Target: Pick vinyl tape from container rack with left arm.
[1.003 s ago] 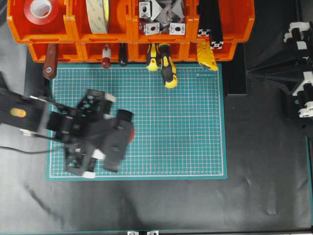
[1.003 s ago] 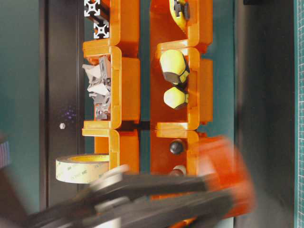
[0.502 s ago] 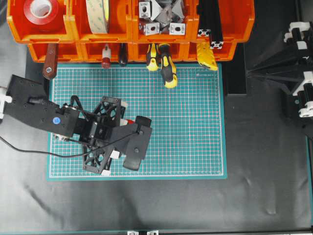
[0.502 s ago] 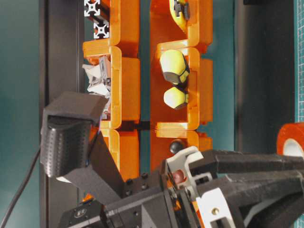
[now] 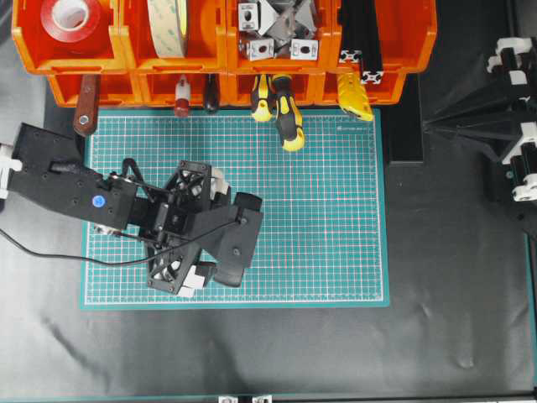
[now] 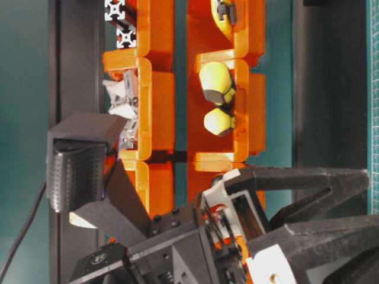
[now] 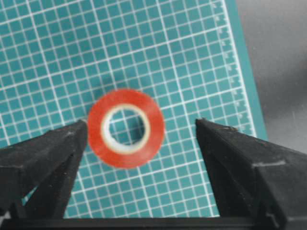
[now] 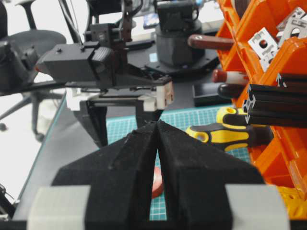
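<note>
The vinyl tape (image 7: 126, 158), a small red ring with a white core, lies flat on the green cutting mat (image 7: 192, 57). My left gripper (image 7: 141, 123) is open over it. The left finger (image 7: 57, 148) is at the tape's edge and the right finger (image 7: 230, 158) stands apart from it. In the overhead view the left gripper (image 5: 204, 228) hides this tape. It shows as a red sliver in the right wrist view (image 8: 157, 184). The orange container rack (image 5: 117, 46) holds another red roll (image 5: 70, 17) at its far left. My right gripper (image 8: 157, 124) is shut and empty, parked at the right (image 5: 430, 124).
The rack also holds a cream tape roll (image 5: 168, 25), metal brackets (image 5: 277, 29), black extrusions (image 5: 361, 34), yellow-black screwdrivers (image 5: 285, 113) and a brown handle (image 5: 86, 105) that juts over the mat's far edge. A thin black cable (image 5: 50, 259) trails left of the arm.
The left arm swung right over the mat, then settled with its gripper turned slightly. The red tape seen at its fingertips half a second ago is now hidden under it in both exterior views.
</note>
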